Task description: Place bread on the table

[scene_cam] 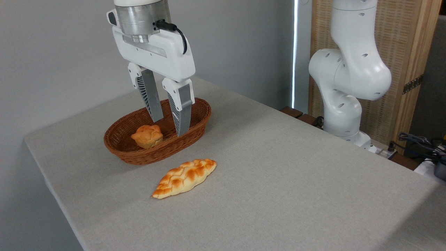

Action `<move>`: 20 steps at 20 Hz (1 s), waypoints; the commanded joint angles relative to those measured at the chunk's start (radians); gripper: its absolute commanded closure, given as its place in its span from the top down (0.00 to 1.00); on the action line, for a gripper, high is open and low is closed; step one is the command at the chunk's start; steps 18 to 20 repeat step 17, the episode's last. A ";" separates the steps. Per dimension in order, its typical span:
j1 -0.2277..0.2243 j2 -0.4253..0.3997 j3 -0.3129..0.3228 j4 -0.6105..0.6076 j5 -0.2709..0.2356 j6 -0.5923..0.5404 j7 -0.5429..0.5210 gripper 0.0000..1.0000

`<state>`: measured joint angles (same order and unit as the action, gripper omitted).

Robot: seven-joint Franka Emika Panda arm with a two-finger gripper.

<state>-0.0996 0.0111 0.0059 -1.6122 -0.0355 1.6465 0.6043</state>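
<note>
The bread [184, 178] lies flat on the table [296, 174], out of the basket [158, 153], just in front of the basket's near rim. It runs on a slant, its left tip nearer the camera and its right tip pointing up toward the basket's right end. Nothing touches it.

The gripper [171, 128] hangs above the basket, up and to the left of the bread and apart from it. Its two fingers point down and stand spread with a clear gap between them, and they hold nothing. In the picture the fingertips overlap the basket's inside and far rim; whether they reach below the rim cannot be told.

A small round bun [147, 136] sits inside the basket, toward its left half, below and left of the fingertips and not touched by them.

The arm's white base [343, 94] stands beyond the table's far right edge, well away from the bread.
</note>
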 commanded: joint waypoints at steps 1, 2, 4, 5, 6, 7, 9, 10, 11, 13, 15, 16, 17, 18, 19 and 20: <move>0.012 0.000 -0.009 0.024 0.045 -0.040 0.054 1.00; 0.012 0.000 -0.009 0.024 0.045 -0.043 0.058 1.00; 0.012 0.000 -0.009 0.024 0.045 -0.044 0.058 1.00; 0.012 0.000 -0.009 0.024 0.043 -0.045 0.058 1.00; 0.012 0.000 -0.007 0.024 0.043 -0.044 0.060 1.00; 0.012 0.000 -0.004 0.024 0.043 -0.043 0.060 1.00; 0.012 0.000 -0.003 0.024 0.043 -0.043 0.063 1.00; 0.012 0.000 -0.001 0.024 0.037 -0.043 0.061 1.00; 0.012 0.000 -0.001 0.024 0.035 -0.043 0.061 1.00; 0.012 0.000 0.002 0.024 0.025 -0.043 0.063 1.00; 0.012 0.000 0.005 0.026 0.000 -0.043 0.066 1.00; 0.012 0.000 0.005 0.026 0.000 -0.043 0.066 1.00; 0.012 0.000 0.005 0.026 0.002 -0.043 0.066 1.00; 0.012 0.000 0.005 0.026 0.002 -0.043 0.066 1.00; 0.012 0.000 0.005 0.026 0.002 -0.043 0.066 1.00; 0.012 0.000 0.005 0.026 0.002 -0.043 0.066 1.00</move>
